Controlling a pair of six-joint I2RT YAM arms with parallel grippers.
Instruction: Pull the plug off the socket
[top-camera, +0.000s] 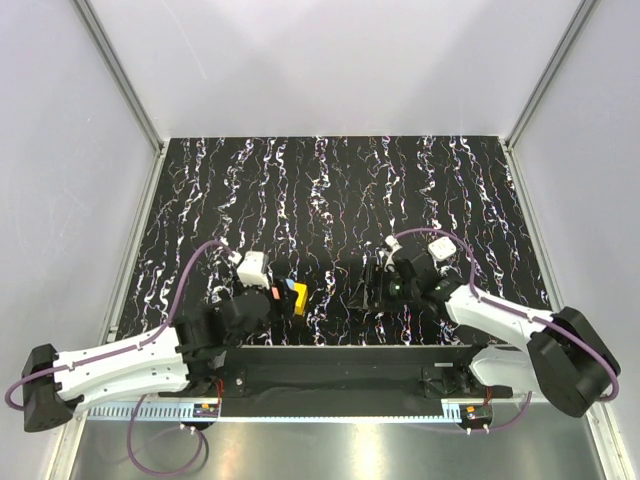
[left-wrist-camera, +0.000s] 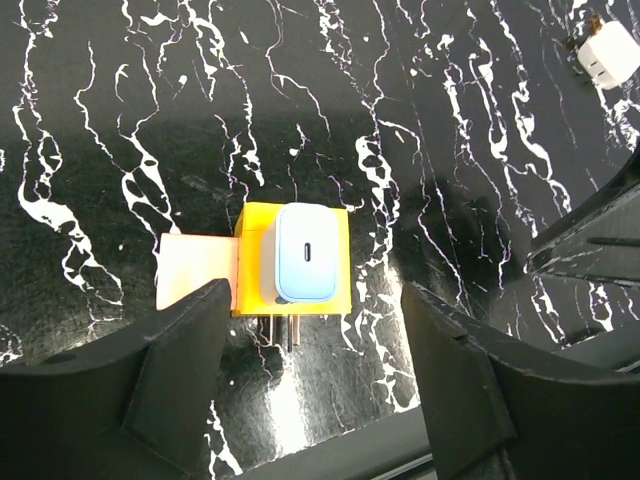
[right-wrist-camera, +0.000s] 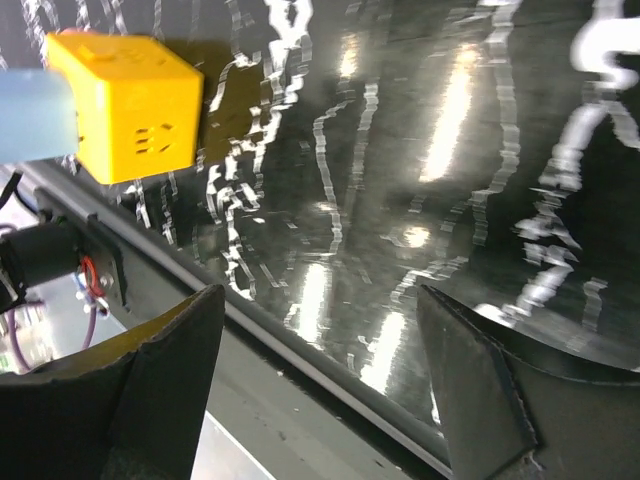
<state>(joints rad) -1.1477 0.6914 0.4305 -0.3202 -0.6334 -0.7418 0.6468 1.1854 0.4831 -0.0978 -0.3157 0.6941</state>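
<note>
Overhead, the socket (top-camera: 300, 300) lay on the table (top-camera: 330, 190) just beside the left gripper (top-camera: 268, 303), with the blue plug (top-camera: 290, 287) seated in it. From the left wrist, the parted, empty fingers (left-wrist-camera: 170, 370) stood just short of the yellow block and should clamp the plug's sides squarely. From the right wrist, the right gripper (right-wrist-camera: 320, 300) gaped empty, well apart. The left one should take the plug and pull straight.

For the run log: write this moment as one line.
plug: seated in socket | left pincer: open, near socket | right pincer: open, empty
</note>
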